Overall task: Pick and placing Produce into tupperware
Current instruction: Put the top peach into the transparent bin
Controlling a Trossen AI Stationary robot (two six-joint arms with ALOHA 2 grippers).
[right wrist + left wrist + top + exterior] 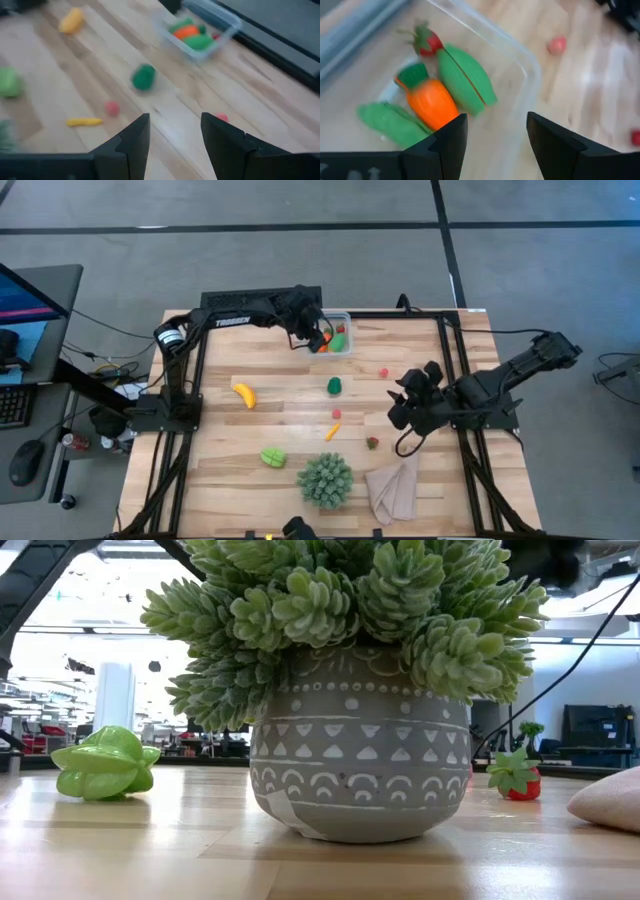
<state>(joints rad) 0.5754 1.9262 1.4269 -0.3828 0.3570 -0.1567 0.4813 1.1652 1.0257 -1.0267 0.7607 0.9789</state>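
The left gripper (495, 137) hung spread and empty over the tupperware (338, 333); the right gripper (172, 132), also spread, was facing the dark green piece (334, 385).

clear tupperware (344, 319) holding carrot (431, 102), green pieces, banana (244, 395) outside

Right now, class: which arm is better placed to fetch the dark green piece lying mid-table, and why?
Probably the right. The right gripper is open and empty, facing the dark green piece. The left gripper, also open, hangs over the tupperware at the far edge.
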